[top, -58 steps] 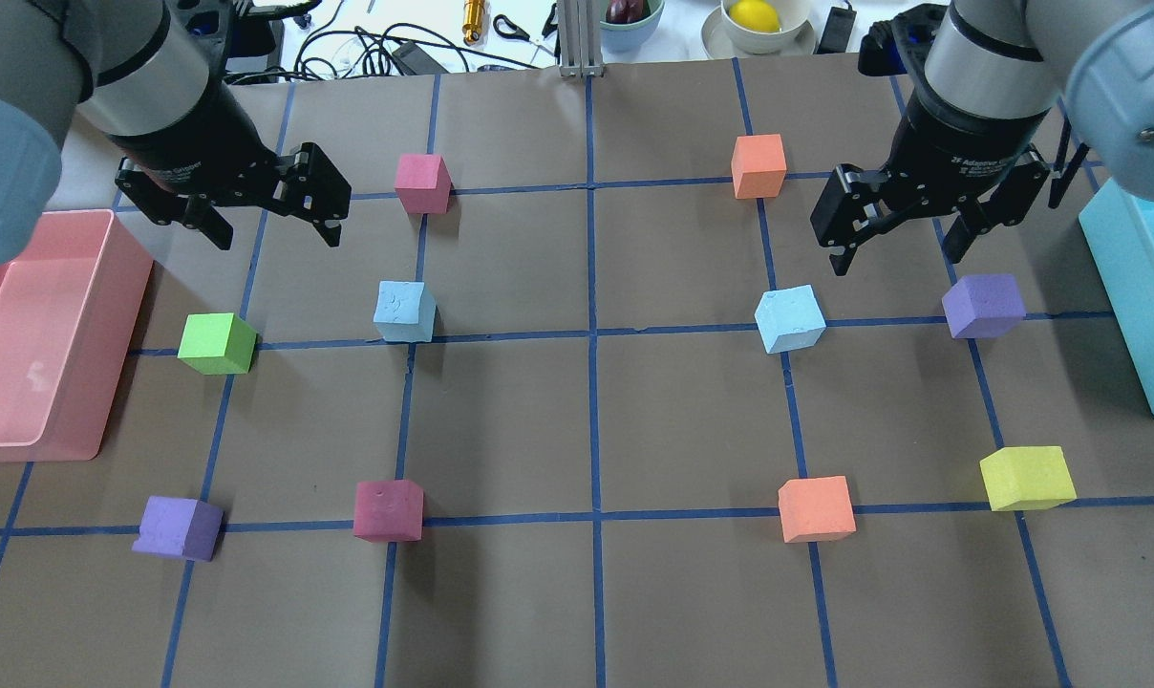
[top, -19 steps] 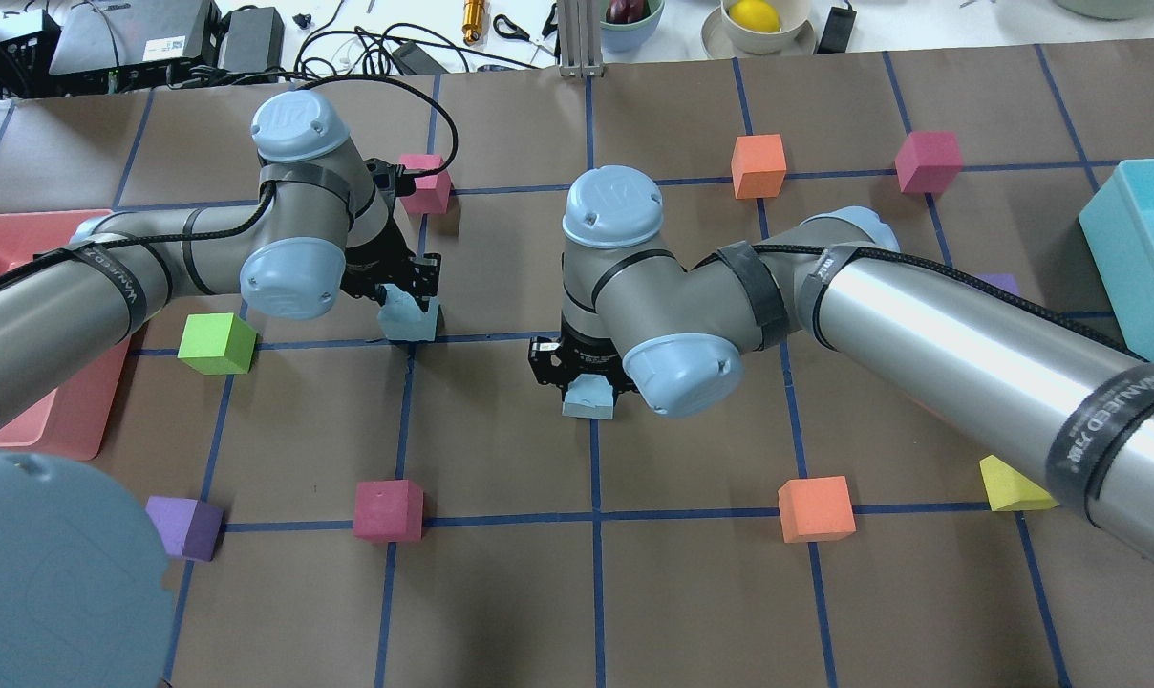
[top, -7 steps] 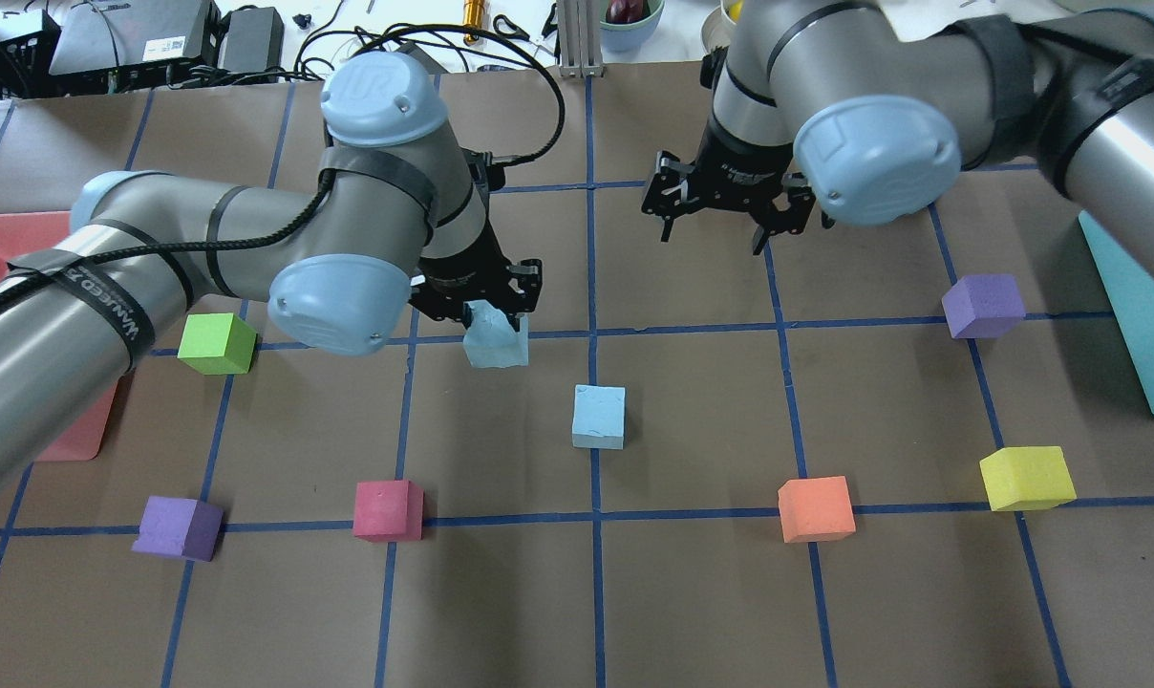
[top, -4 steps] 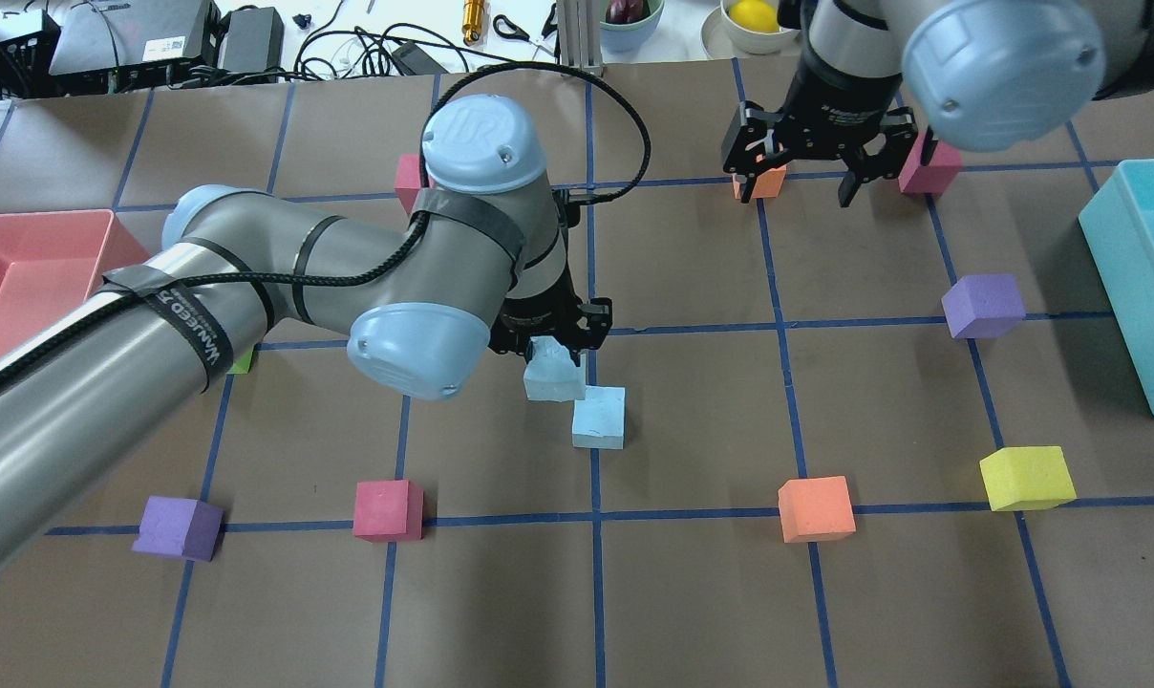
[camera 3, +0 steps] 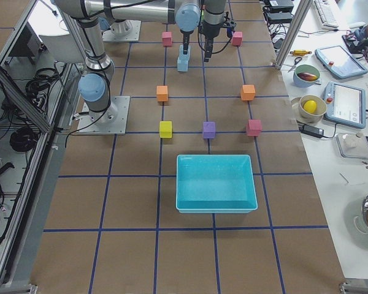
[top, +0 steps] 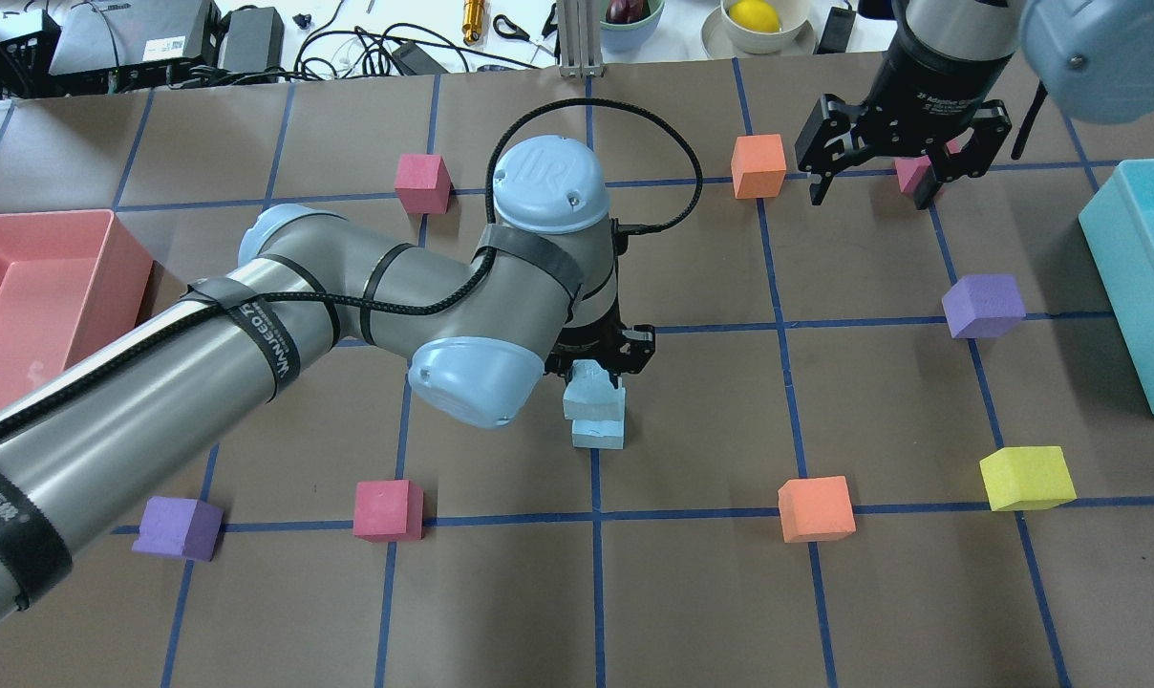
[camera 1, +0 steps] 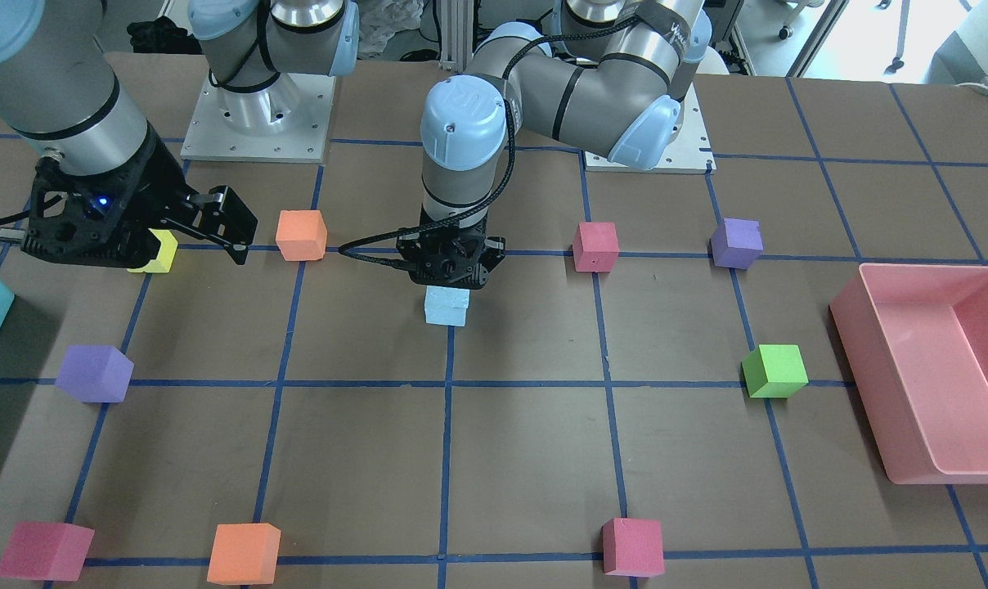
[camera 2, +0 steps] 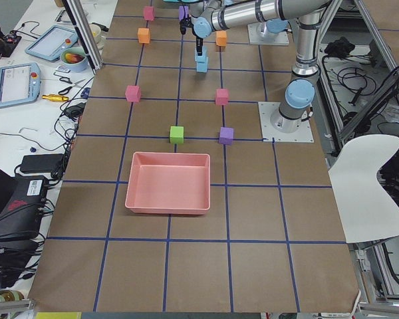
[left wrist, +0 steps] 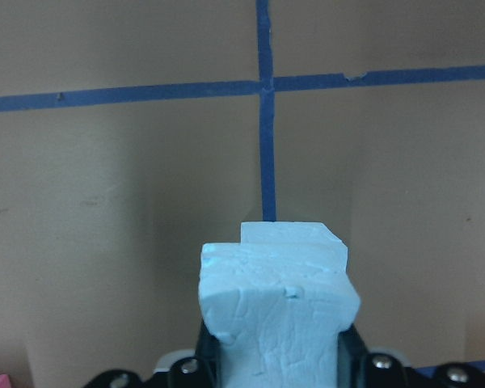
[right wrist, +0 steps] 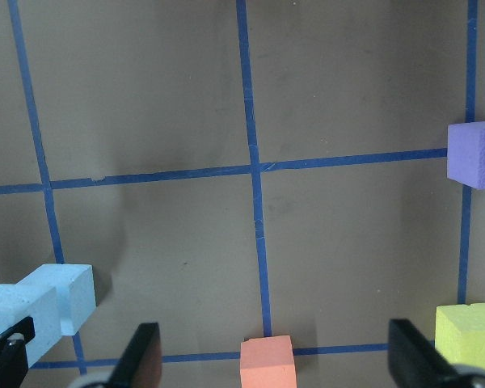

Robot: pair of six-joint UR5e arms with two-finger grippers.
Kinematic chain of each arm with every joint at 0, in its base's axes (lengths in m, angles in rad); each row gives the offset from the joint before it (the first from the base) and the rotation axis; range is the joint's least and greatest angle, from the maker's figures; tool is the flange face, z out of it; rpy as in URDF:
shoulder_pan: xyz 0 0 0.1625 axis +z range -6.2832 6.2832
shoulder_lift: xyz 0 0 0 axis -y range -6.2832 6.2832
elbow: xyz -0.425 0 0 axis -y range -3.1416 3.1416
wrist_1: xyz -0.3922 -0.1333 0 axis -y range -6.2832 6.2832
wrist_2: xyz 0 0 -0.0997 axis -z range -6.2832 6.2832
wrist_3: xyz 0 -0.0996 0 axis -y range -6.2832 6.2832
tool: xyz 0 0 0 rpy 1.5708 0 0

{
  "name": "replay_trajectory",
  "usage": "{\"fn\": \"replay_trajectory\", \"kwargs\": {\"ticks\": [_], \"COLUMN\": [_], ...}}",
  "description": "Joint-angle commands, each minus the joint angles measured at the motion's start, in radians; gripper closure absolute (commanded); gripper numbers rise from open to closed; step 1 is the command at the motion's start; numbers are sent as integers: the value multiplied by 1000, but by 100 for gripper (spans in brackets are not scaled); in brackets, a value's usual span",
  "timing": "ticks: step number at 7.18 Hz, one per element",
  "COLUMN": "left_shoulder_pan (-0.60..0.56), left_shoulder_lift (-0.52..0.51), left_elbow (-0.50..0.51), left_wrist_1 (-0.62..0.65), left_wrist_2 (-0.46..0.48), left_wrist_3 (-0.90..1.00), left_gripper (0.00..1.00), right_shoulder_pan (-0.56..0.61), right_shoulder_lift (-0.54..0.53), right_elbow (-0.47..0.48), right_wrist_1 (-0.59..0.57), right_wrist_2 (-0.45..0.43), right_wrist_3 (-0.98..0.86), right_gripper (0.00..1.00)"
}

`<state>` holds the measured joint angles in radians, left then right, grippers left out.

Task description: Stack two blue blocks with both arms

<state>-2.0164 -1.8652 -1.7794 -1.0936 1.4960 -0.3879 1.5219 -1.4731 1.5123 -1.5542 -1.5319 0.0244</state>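
My left gripper [top: 598,368] is shut on one pale blue block [top: 591,394] and holds it over the second blue block [top: 599,436] at the table's centre. In the left wrist view the held block [left wrist: 279,315] fills the foreground and the lower block [left wrist: 293,234] shows just behind it, slightly offset. I cannot tell whether the two touch. My right gripper [top: 878,170] is open and empty, raised at the far right near an orange cube [top: 758,164]. Its open fingers [right wrist: 141,356] frame the right wrist view, with both blue blocks [right wrist: 65,295] at the lower left.
A pink bin [top: 23,287] stands at the left edge, a teal bin [top: 1141,258] at the right. Cubes lie around: purple [top: 983,306], yellow [top: 1026,476], orange [top: 816,508], magenta [top: 388,509], purple [top: 181,527], magenta [top: 422,182], green [camera 1: 774,370].
My left gripper has carried its blue block to the right, from beside the centre block to over it. The right gripper has drawn back further to the far right, still open.
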Motion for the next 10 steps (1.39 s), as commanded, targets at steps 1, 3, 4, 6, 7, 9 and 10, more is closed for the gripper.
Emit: {"fn": "replay_trajectory", "kwargs": {"ticks": [1,3,4,6,7,9,10], "left_shoulder_pan": [-4,-5,-5,-5,5,-4,4], "left_shoulder_lift": [-12,-32,-35,-25,1,-14,6], "left_elbow": [-5,-5,-5,6,8,6,8], "left_wrist_1": [12,12,12,24,24,24,23], "left_wrist_2": [0,6,1,0,-5,-20,-25], "left_wrist_3": [-3,-6,-28,-23,-17,-28,-25], "left_gripper": [97,12,2,0,0,0,0], "right_shoulder_pan": [0,0,0,0,0,0,0], "right_shoulder_lift": [-33,-44,-46,-46,-46,-47,-53], "right_elbow": [2,2,2,2,2,2,2], "right_wrist_1": [54,46,45,45,48,48,52], "right_wrist_2": [-1,1,2,-1,-2,-2,-2], "right_wrist_3": [-8,0,0,0,-9,-4,-3], "right_gripper": [0,0,0,0,0,0,0]}}
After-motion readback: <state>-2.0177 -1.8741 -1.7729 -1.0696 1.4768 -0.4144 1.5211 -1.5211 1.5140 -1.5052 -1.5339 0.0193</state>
